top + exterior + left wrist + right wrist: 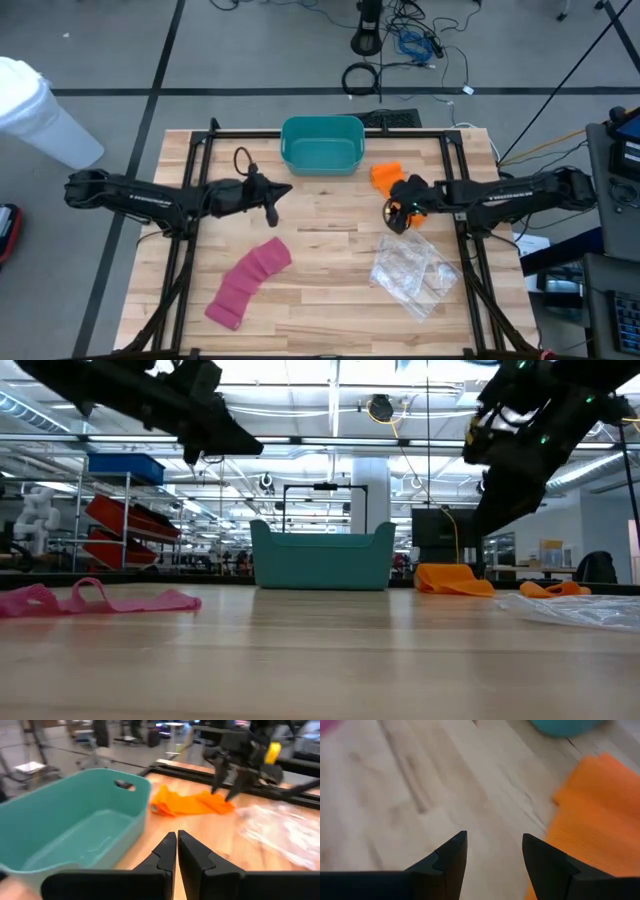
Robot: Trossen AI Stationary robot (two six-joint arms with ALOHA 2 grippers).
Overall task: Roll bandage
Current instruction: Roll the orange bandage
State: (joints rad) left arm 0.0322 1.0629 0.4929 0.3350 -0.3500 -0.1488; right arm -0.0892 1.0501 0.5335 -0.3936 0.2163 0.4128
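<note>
High view first: the wooden table [330,330] is bounded by a black frame [330,132] along its far edge and down both sides. A teal bin [321,143] sits against the middle of the far edge. The widest bare wood lies in the middle, between the two arms, and along the near edge. A pink bandage [250,281] lies unrolled as a curved strip in the near-left part, well apart from everything else. An orange bandage [387,176] lies crumpled just right of the bin, and a clear plastic bag [413,271] takes up the near-right part.

The left gripper [274,207] hangs above the table left of centre, beyond the pink strip and not touching it. Its fingers are pressed together with nothing between them — the left wrist view shows the two dark tips [177,851] meeting, the bin and orange cloth ahead.

The right gripper [395,214] hovers just beside the near edge of the orange bandage, with the bag near it. Its fingers [451,856] stand apart, holding nothing — bare wood shows in the gap, and the orange cloth lies beside one finger. From the low view, both grippers are clear of the tabletop.
</note>
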